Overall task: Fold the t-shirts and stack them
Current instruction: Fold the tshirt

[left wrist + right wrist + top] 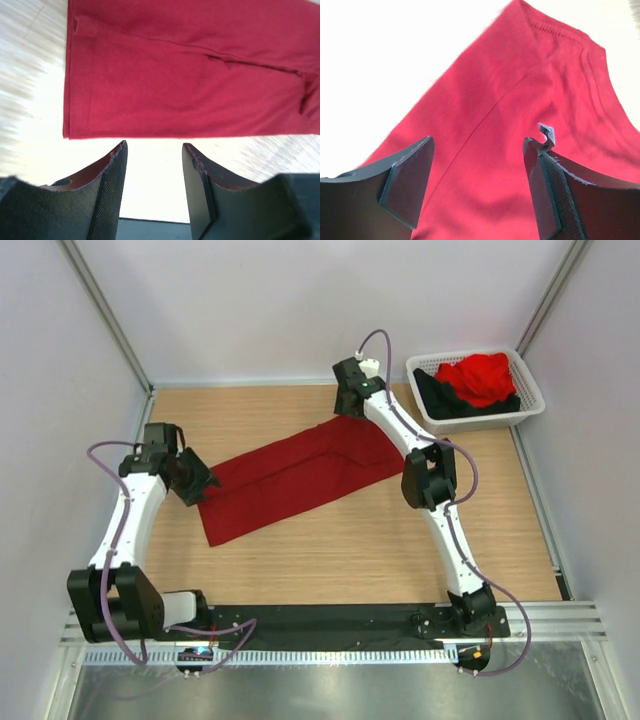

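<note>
A dark crimson t-shirt (295, 478) lies folded into a long strip across the middle of the table. It also shows in the left wrist view (190, 80) and the right wrist view (510, 150). My left gripper (200, 480) is open and empty just off the strip's left end; in its wrist view (154, 152) bare table shows between the fingers. My right gripper (350, 400) is open over the strip's far right end, with cloth below it in its wrist view (477, 150). A brighter red t-shirt (482, 378) and a black t-shirt (440, 398) lie bunched in the basket.
A white latticed plastic basket (530, 390) stands at the table's back right corner. White walls with metal rails close the table on three sides. A black strip (330, 620) runs along the near edge between the arm bases.
</note>
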`<state>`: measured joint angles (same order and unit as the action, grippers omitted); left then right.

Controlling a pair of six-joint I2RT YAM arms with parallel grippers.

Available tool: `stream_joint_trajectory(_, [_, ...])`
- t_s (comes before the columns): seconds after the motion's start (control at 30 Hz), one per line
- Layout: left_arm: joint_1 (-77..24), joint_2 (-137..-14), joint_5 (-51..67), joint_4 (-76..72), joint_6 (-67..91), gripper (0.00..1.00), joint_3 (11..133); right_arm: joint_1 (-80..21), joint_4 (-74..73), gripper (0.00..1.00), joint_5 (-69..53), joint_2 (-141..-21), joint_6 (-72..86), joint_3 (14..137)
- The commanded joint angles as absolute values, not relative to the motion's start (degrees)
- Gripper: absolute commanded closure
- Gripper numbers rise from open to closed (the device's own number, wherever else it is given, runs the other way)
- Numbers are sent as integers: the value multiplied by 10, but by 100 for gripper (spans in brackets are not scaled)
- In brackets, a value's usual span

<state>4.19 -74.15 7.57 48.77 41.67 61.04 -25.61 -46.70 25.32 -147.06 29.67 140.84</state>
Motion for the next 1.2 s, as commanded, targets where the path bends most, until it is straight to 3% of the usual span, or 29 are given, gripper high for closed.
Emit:
stream_joint_trajectory(0.0, [40,-698,49,540,411,50,643,-294,-490,21,295,-1354,325,1400])
stream_joint_trajectory(0.1, [40,-670,35,558,410,50,661,-329,-503,16,251,-1342,390,1372])
stream_joint_trajectory(0.27, [40,-657,25,566,407,49,664,-418,-539,14,216,-1405,394,1463])
stream_joint_trajectory(0.4, [41,-638,15,572,399,50,665,-453,-515,13,200,-1429,415,1465])
stream_joint_trajectory(0.93, [38,-597,22,574,392,50,617,-526,-504,12,224,-1519,367,1470])
stream_joint_trajectory(1.17, [35,-608,24,564,379,50,620,-526,-499,14,200,-1492,329,1394])
